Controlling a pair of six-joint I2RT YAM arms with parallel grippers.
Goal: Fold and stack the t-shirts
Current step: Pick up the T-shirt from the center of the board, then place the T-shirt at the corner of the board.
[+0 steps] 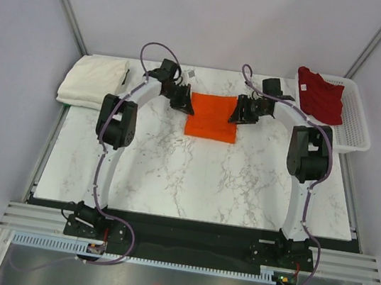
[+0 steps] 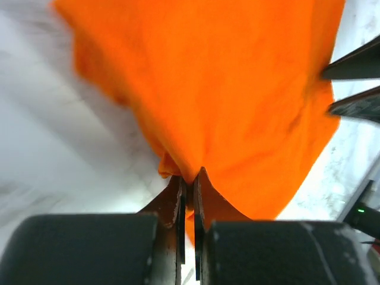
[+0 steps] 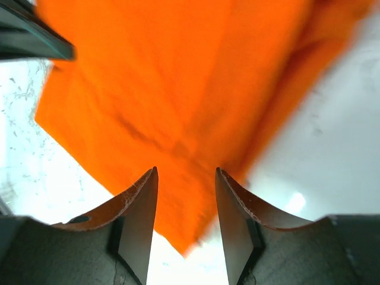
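Note:
The bright orange t-shirt lies folded into a rectangle on the marble table, between my two grippers. My left gripper is at its left edge, shut on a pinch of the orange cloth. My right gripper is at its right edge, open, its jaws standing apart over a corner of the orange cloth. The cream-white t-shirt lies folded at the table's far left. The dark red t-shirt lies crumpled in the basket at the far right.
A white plastic mesh basket stands at the far right edge of the marble table. Grey walls enclose the back and sides. The arm bases sit on a dark strip at the near edge.

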